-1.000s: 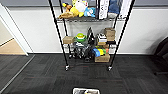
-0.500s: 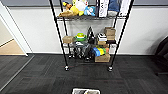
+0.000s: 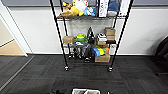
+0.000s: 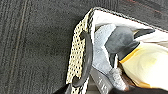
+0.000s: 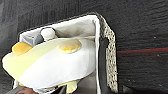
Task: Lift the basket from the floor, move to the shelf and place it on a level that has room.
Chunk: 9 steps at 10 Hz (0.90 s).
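The basket [image 3: 86, 91], cream with a checkered weave, shows just its top at the near edge of the head view, over the dark carpet floor [image 3: 37, 75]. The left wrist view looks down on one end of the basket [image 4: 76, 50] with its black loop handle [image 4: 87, 57]. The right wrist view looks down on the other end [image 5: 110, 45] and its handle [image 5: 102, 60]. A grey plush [image 4: 120, 40] and a yellow-and-white plush [image 5: 55, 62] lie inside. The shelf [image 3: 58, 35], a black wire rack on castors, stands ahead by the wall. Its tiers in view are crowded; its posts run past the picture's top.
Plush toys [image 3: 75, 8] fill the upper tier; cardboard boxes [image 3: 102, 58] and small items fill the lower ones. A doorway with tan wooden flooring [image 3: 10, 48] lies to the left. A dark chair [image 3: 162, 52] stands at the right. Carpet stretches between me and the rack.
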Motion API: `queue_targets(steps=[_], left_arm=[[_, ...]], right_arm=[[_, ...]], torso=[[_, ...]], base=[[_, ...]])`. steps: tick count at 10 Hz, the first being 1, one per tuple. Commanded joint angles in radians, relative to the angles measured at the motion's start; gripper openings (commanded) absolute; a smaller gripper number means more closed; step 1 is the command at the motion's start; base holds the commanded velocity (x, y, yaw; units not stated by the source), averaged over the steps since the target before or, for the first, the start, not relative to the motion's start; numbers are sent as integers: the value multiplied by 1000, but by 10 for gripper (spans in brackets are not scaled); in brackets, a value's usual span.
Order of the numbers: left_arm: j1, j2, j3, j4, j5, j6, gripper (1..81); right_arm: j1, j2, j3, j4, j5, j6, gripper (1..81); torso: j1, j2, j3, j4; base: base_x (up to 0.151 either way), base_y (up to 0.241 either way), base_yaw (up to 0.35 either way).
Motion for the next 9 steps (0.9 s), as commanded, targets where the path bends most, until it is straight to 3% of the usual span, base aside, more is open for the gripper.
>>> queue_targets(steps=[1, 2, 3, 6, 7, 8, 9], left_arm=[[-149, -5, -24, -8, 90, 5, 811], [-150, -2, -23, -8, 91, 5, 811], [-152, -3, -23, -11, 91, 5, 811], [-146, -9, -23, -9, 90, 5, 811], [-144, -9, -24, -9, 87, 6, 811], [-146, -8, -24, -9, 82, 6, 811], [-150, -3, -27, -11, 73, 6, 811]], right_arm=[[146, 12, -16, 33, -64, 0, 811], [150, 15, -19, 33, -63, 0, 811], [153, 18, -18, 44, -64, 0, 811], [155, 21, -19, 50, -62, 0, 811], [155, 21, -19, 50, -62, 0, 811], [158, 24, -19, 50, -62, 0, 811], [158, 27, -19, 49, -62, 0, 811]], torso=[[64, -100, 0, 0], [67, -106, 0, 0], [17, -31, -71, 0], [50, -85, -124, 0], [54, -90, -130, 0], [55, -91, -92, 0], [55, -90, -106, 0]], base=[[0, 0, 0], [0, 0, 0], [0, 0, 0], [0, 0, 0], [0, 0, 0], [0, 0, 0], [0, 0, 0]])
